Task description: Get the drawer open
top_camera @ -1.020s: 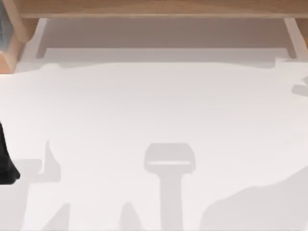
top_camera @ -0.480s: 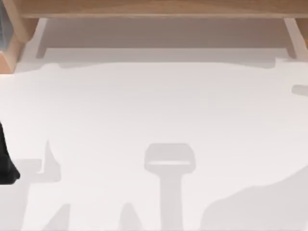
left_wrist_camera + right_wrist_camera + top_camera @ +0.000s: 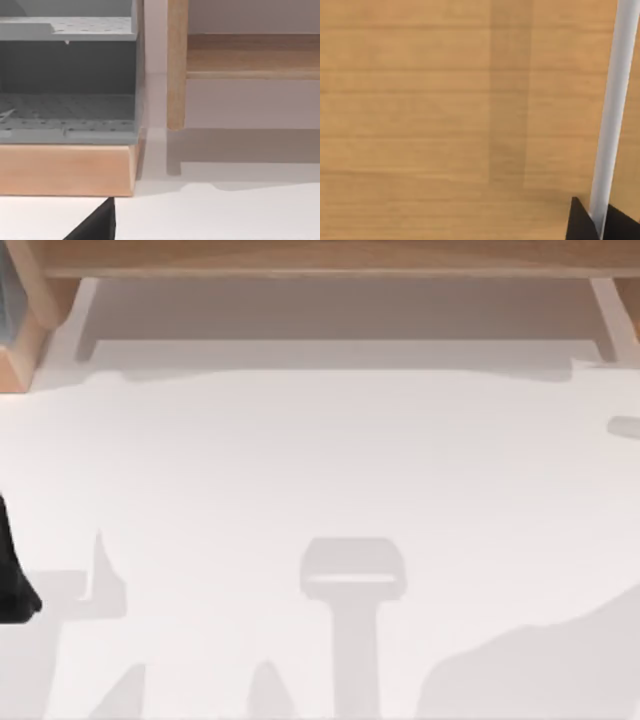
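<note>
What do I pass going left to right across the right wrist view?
Wooden drawer front → right gripper with its dark fingertips straddling the white bar handle, which runs up from them.

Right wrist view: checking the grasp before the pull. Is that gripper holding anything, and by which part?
The right gripper has its fingertips on either side of the white bar handle on the wooden drawer front, near the bar's end.

Rendered workshop: white table point(image 3: 320, 490), pegboard shelving point(image 3: 67, 107)
</note>
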You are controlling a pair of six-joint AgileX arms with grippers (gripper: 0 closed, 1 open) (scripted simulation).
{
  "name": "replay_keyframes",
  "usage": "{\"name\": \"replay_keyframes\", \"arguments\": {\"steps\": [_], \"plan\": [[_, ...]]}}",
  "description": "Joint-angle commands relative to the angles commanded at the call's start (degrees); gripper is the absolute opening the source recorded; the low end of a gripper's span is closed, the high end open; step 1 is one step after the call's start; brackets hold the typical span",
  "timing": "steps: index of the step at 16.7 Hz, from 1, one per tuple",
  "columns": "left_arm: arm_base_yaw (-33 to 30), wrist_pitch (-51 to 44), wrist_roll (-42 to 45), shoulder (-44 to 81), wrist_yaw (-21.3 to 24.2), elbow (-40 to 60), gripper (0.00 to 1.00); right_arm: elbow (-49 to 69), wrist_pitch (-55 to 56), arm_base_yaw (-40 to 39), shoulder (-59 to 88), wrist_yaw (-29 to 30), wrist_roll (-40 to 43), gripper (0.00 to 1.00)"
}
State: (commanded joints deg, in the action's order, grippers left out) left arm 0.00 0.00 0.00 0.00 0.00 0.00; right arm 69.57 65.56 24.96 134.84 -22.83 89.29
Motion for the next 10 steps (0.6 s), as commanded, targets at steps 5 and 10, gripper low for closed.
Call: {"name": "replay_keyframes", "arguments": {"steps": [5,10], "plan": [[0.0,0.0,0.0,0.0,0.0,0.0,1.00,-2.4,1.2,0.7,-1.1,-0.6,-0.2,0.00],[0.0,0.0,0.0,0.0,0.0,0.0,1.00,-13.4,7.0,3.3,-5.7,-3.1,-0.2,0.00]]}}
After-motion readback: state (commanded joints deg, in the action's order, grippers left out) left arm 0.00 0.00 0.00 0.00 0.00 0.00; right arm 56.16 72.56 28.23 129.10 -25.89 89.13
